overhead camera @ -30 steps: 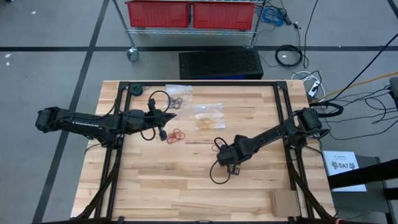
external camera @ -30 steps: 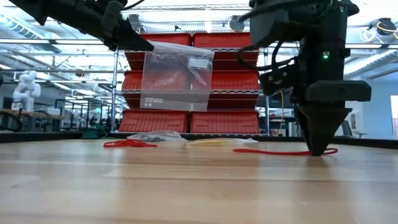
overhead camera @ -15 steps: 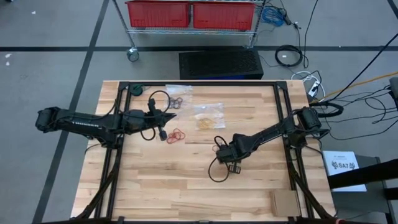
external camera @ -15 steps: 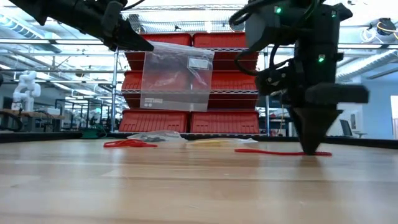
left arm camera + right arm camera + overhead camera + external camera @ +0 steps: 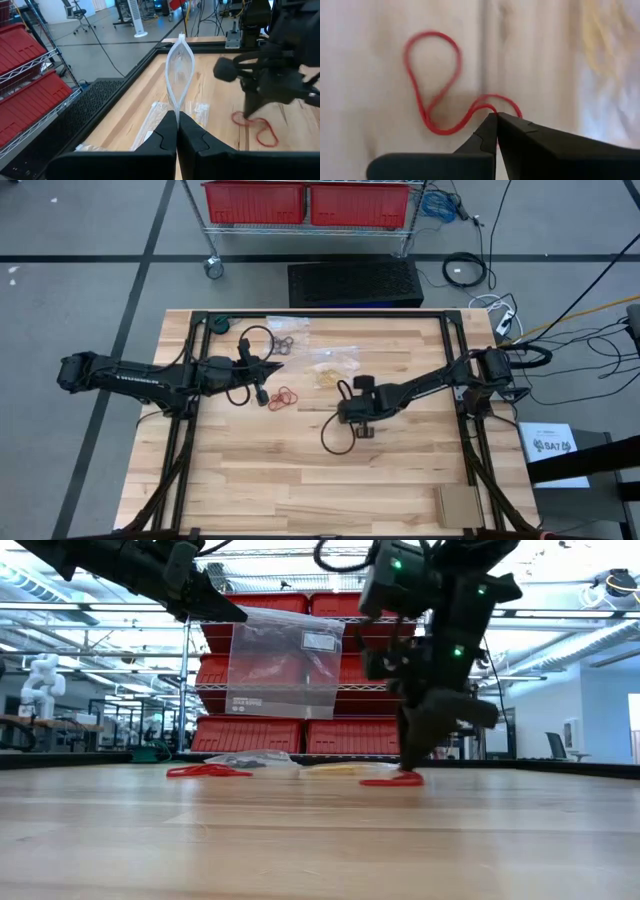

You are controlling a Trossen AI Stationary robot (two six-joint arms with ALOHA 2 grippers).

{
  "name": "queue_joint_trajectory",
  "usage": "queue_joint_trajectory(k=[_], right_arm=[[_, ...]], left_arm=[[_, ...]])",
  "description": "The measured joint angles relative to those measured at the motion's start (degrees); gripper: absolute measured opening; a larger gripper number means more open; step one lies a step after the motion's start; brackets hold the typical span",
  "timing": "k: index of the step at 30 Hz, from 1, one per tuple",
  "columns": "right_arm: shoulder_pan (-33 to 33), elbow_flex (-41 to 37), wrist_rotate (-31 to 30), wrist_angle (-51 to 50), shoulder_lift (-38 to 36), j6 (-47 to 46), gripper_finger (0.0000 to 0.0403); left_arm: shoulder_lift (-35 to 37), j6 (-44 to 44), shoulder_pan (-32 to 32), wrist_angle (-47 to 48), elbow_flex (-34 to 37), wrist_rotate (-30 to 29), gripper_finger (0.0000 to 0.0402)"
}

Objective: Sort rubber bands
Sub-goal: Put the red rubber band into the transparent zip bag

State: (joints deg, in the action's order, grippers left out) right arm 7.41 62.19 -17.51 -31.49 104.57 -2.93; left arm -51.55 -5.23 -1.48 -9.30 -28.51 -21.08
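My right gripper [image 5: 496, 116] is shut on a red rubber band [image 5: 435, 90] that lies on the wooden table near its middle; the low view shows the band [image 5: 392, 780] flat on the wood under the fingertips [image 5: 408, 770]. My left gripper [image 5: 177, 117], over the table's left half, is shut on a clear plastic bag [image 5: 285, 660] that hangs in the air. A small heap of red rubber bands [image 5: 285, 396] lies below the left gripper [image 5: 278, 366]. My right gripper [image 5: 345, 415] stands to the right of that heap. My left gripper pinches the clear bag at one top corner [image 5: 176, 106], where its two layers meet. The fingers lie nearly level, coming from the table's left. The bag hangs below them, clear of the table, its mouth bulged open. My right gripper pinches one strand of the red band [image 5: 490, 107] between its fingertips. The fingers slant down from above, coming from the table's right. The rest of the band lies slack on the table in a twisted loop [image 5: 432, 55].
Two flat clear bags lie toward the far edge, one with dark bands [image 5: 288, 330] and one with tan bands [image 5: 335, 367]. A black cable loop [image 5: 335, 438] trails by my right gripper. Black frame rails [image 5: 320, 313] border the table. Red crates [image 5: 300, 735] stand beyond it.
My right gripper has gone toward the table's left and far side, rolling as it went, and has dragged the red band along the wood toward the bags. The band now lies bunched shorter than before. My left gripper and its bag have kept still.
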Motion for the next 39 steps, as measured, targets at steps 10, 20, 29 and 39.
queue_joint_trajectory(k=[10, 20, 29, 39], right_arm=[[-1.03, 0.15, 12.86, 6.52, -0.01, -2.52, 0.0018], [-1.16, 0.15, 18.79, 6.41, -0.02, -19.22, 0.0134], [-0.83, 0.22, 21.30, 7.79, -0.05, -40.10, 0.0237], [1.47, 0.51, 10.71, 14.41, 4.12, -50.89, 0.0279]], left_arm=[[0.00, 0.00, 0.00, 0.83, -0.04, 0.00, 0.0000], [0.00, 0.02, 0.00, 0.81, -0.04, 0.00, 0.0000], [0.00, 0.05, 0.00, 0.82, -0.04, 0.00, 0.0000], [-0.02, 0.17, 0.00, 0.84, -0.04, 2.06, 0.0000]])
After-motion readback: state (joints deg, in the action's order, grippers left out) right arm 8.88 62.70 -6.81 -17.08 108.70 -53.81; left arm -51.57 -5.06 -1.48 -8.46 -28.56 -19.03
